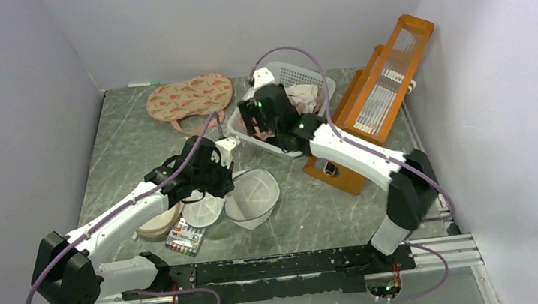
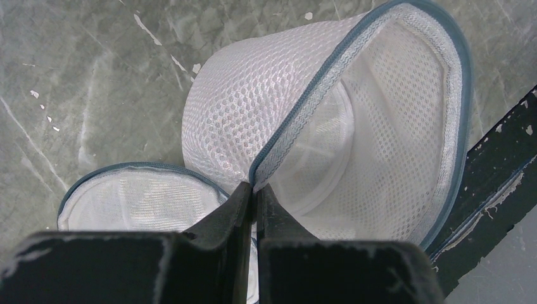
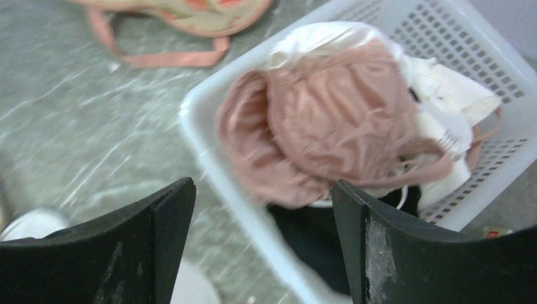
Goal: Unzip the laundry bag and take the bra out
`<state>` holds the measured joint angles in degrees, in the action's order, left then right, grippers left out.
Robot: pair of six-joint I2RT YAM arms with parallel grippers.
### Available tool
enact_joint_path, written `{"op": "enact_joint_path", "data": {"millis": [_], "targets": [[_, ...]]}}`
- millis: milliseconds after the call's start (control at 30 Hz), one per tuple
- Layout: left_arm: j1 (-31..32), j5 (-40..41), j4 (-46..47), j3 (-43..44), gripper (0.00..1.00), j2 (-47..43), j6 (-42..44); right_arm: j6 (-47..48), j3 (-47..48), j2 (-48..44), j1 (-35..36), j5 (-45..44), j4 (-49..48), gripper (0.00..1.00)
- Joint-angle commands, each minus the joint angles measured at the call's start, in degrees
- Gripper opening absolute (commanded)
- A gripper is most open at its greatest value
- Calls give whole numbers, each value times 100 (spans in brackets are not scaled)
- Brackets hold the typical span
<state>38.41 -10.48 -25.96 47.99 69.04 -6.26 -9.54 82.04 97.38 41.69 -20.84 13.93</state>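
Now the bra [image 3: 329,120] lies outside the laundry bag [image 2: 253,107], heaped in a white basket [image 3: 456,38].

Left claw [image 2: 253,188] is pinched almost shut on the bag's blue-grey zipper rim, where the two halves join. The bag sits unzipped on the grey surface [image 1: 136,136] near the arm bases, its deep mesh half gaping with nothing showing inside and its flat half lying beside it. Right claw [image 3: 263,190] hangs over the basket's near corner, jaws wide apart and gripping nothing. The dusty-pink bra rests just beyond it on white and dark garments, a thin strap trailing to one side. A watermelon-print pouch [image 1: 190,97] lies beside the basket, toward the back wall.
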Motion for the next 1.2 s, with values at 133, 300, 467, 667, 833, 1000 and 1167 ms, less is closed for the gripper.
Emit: {"op": "enact_joint_path", "data": {"millis": [133,300,467,667,833,1000,1167], "targets": [[20,-38,32,180,15,-80,12,-645,-1923,-1492,805,148,175,83],[26,-76,43,178,15,-91,16,-1191,-3149,-2500,814,1526,-258,85],[23,-131,46,191,15,-3,20,-1574,-3867,-3140,819,1874,-589,90],[25,-121,41,192,17,51,16,-1927,-4249,-3051,821,2248,-1085,90],[30,-88,46,185,26,57,11,-1991,-4379,-2906,823,2308,-1316,89],[31,-54,71,178,47,-27,-4,-2113,-4530,-2787,823,1366,-1077,40],[31,180,93,157,80,-274,-54,-2419,-4716,-3123,823,268,-638,6]]}}
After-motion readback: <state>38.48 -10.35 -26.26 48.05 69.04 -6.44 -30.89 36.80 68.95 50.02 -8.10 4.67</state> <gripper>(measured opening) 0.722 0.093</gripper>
